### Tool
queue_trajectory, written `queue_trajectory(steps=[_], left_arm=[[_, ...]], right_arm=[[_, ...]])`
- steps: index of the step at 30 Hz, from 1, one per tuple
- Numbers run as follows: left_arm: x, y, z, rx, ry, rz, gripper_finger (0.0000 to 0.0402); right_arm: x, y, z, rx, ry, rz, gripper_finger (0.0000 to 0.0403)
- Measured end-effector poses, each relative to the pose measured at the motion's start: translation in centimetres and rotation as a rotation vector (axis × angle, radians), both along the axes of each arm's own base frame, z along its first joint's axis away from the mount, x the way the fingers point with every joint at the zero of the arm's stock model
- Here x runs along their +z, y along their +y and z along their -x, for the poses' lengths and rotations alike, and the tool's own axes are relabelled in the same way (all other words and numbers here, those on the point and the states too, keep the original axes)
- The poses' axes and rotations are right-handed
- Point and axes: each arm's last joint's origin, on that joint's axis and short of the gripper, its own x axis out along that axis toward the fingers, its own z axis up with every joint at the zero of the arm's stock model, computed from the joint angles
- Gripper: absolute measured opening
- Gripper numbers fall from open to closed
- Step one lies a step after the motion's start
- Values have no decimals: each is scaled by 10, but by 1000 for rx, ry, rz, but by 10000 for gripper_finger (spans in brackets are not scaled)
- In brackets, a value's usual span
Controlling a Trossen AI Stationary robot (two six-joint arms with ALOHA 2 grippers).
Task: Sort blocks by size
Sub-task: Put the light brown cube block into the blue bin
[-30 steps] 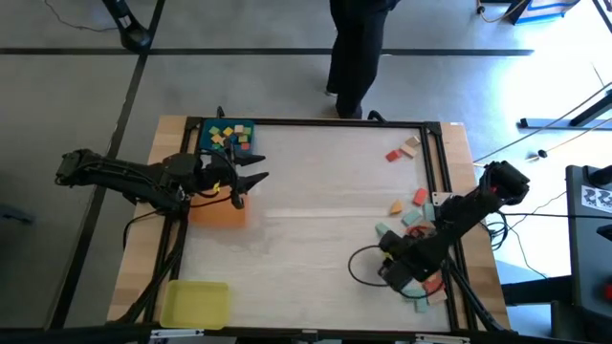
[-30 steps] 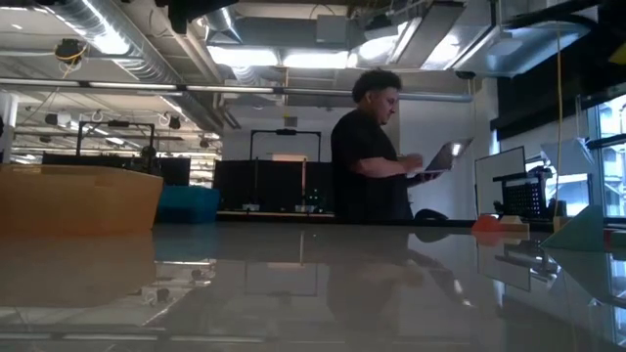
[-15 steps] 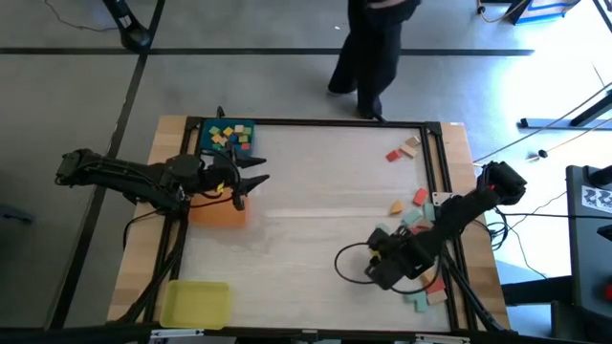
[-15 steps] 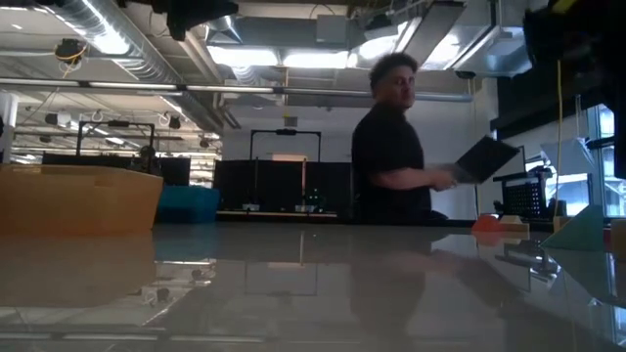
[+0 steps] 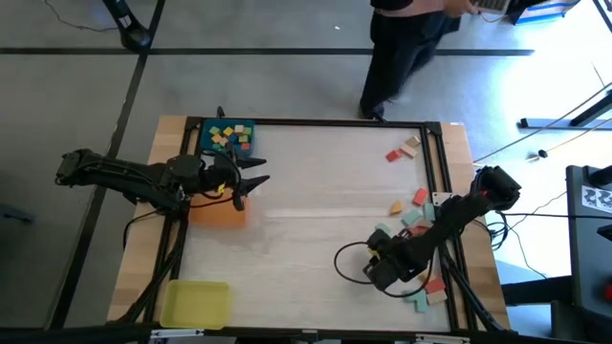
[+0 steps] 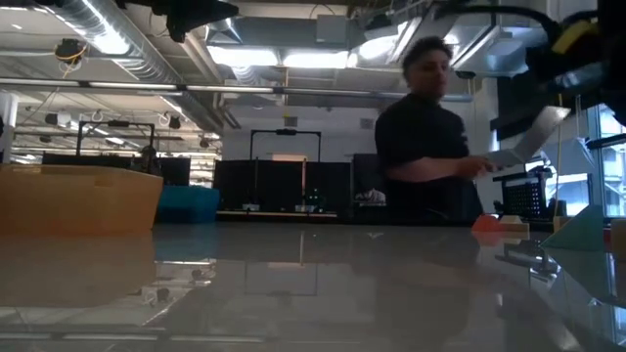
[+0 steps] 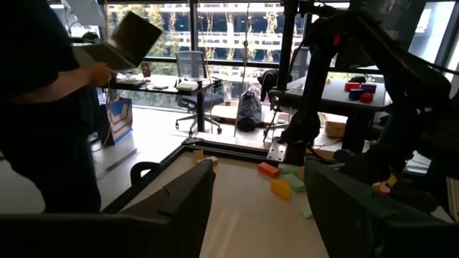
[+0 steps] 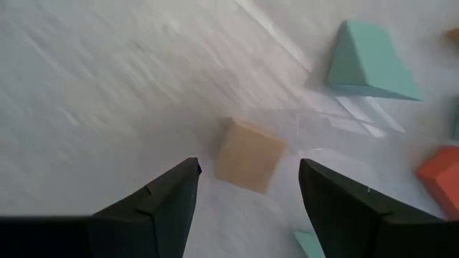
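Right gripper (image 5: 366, 269) low at lower right of high view, fingers apart, nothing held. Tan cube (image 8: 249, 155) seen on table just ahead, centred between fingers, squat with no long axis. Left gripper (image 5: 256, 179) apart, empty, over orange tray (image 5: 218, 215), farther off.

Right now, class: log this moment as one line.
left gripper: open, over orange tray | right gripper: open, above tan block | blue tray: holds blocks
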Motion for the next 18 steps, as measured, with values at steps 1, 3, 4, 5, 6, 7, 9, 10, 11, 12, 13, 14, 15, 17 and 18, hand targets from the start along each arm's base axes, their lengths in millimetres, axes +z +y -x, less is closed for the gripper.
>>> queue_trajectory(steps=[1,3,4,5,6,7,9,10,11,12,13,14,15,17,18], left_arm=[[0,0,0,0,0,0,205],[0,0,0,0,0,0,205],[0,0,0,0,-1,0,205],[0,0,0,0,-1,0,205],[0,0,0,0,-1,0,205],[0,0,0,0,-1,0,205],[0,0,0,0,-1,1,205],[0,0,0,0,-1,1,205],[0,0,0,0,-1,1,205],[0,0,0,0,-1,1,205],[0,0,0,0,-2,1,205],[0,0,0,0,-2,1,205],[0,0,0,0,-2,1,205],[0,0,0,0,-2,1,205],[0,0,0,0,-2,1,205]], right_arm=[[-3,0,0,-1,4,3,241],[-11,-2,0,-10,17,0,241],[-14,-3,1,-13,24,-8,241],[-17,-4,3,-22,32,-13,241],[-21,-6,3,-33,32,-19,241],[-24,-8,3,-41,28,-28,241],[-29,-9,4,-43,26,-34,241],[-31,-11,4,-46,23,-30,240],[-32,-12,4,-43,20,-25,238],[-34,-12,5,-43,16,-25,232],[-35,-13,5,-43,16,-24,224],[-36,-13,6,-41,17,-23,214],[-36,-13,6,-37,18,-24,201],[-37,-14,7,-33,23,-20,169],[-37,-14,7,-30,23,-18,152]])
